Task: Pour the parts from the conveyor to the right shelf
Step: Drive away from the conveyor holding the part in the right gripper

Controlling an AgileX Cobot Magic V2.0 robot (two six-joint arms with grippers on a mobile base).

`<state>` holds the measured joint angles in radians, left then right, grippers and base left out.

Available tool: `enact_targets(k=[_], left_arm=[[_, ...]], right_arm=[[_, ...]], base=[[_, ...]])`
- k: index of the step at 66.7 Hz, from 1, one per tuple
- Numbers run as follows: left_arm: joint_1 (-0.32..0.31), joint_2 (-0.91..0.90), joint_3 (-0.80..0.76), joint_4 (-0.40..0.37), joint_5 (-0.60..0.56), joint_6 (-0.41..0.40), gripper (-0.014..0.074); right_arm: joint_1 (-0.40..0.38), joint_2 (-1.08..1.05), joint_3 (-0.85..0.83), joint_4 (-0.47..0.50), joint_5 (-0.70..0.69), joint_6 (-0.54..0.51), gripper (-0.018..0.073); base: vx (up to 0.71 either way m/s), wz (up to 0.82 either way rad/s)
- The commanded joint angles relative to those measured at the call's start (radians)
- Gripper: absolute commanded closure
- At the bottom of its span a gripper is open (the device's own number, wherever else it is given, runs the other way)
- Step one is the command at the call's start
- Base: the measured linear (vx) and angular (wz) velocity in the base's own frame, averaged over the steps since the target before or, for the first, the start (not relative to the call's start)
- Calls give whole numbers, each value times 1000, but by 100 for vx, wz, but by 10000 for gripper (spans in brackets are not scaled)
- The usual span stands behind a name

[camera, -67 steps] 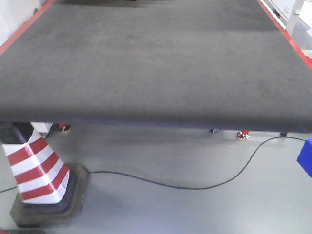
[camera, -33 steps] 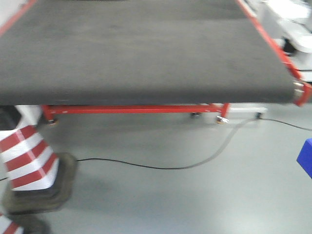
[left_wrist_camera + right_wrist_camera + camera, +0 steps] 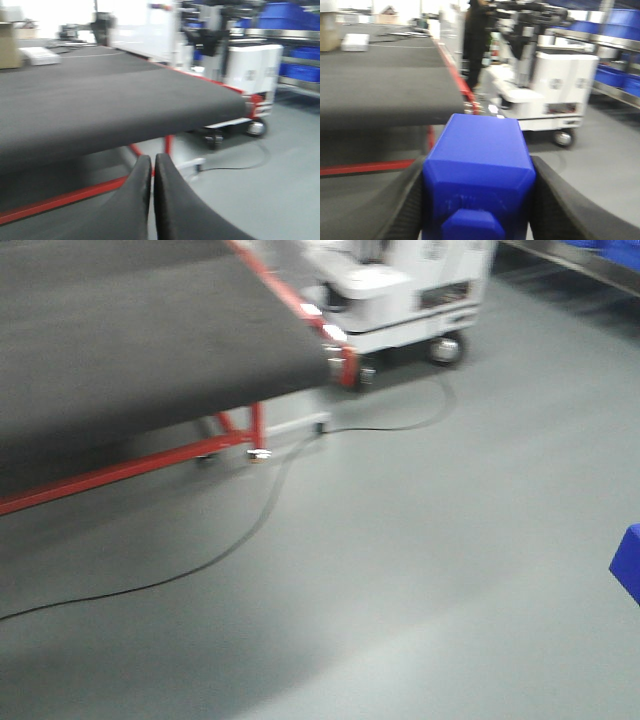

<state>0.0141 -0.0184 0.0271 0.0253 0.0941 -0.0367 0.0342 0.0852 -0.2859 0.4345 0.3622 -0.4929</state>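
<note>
The bright blue, roughly cubic plastic block with a round knob sits clamped in the right gripper, between its dark fingers. The left gripper is pressed closed on nothing. The flat dark grey felt conveyor with its red edge lies ahead-left of both. The steel shelf of glossy blue bins stands well ahead-right, past a white wheeled cabinet. Pickup looks done; carrying and tipping remain. The cabinet's marks are too blurred to read.
</note>
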Motion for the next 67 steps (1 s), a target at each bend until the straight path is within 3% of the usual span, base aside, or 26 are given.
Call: enact_targets(k=[1, 67], left_arm=[[2, -5, -26, -6, -72, -7, 603], [2, -5, -26, -6, -72, -7, 603]], right_arm=[[-7, 11, -25, 7, -77, -6, 567], [-7, 11, -25, 7, -77, -6, 567]], base=[[-22, -77], [-16, -74]])
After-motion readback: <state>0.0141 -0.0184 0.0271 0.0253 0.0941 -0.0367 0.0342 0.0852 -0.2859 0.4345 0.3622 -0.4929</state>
